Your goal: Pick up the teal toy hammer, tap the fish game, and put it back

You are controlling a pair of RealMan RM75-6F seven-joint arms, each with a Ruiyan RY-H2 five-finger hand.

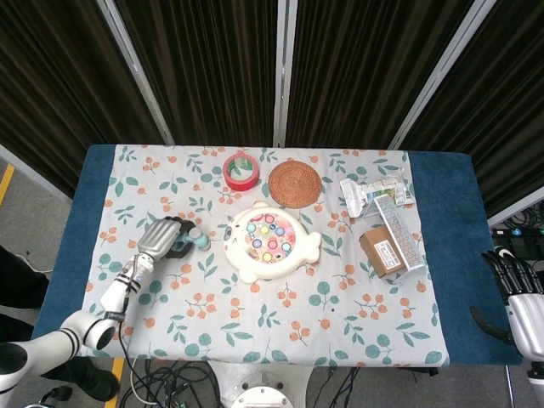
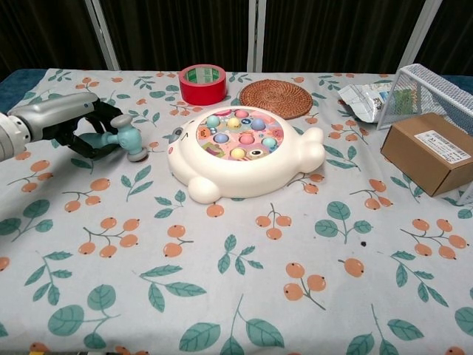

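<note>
My left hand (image 1: 161, 238) (image 2: 83, 127) grips the handle of the teal toy hammer (image 2: 127, 137) (image 1: 197, 240), low over the tablecloth to the left of the fish game. The hammer's grey-teal head points toward the game and sits at or just above the cloth. The fish game (image 1: 270, 241) (image 2: 242, 151) is a white seal-shaped toy with coloured buttons, in the middle of the table. My right hand (image 1: 520, 297) hangs off the table's right edge with nothing in it, fingers apart.
A red tape roll (image 1: 240, 170) and a woven coaster (image 1: 295, 183) lie behind the game. A cardboard box (image 1: 381, 252), a wire mesh rack (image 1: 398, 228) and snack packets (image 1: 371, 192) sit at the right.
</note>
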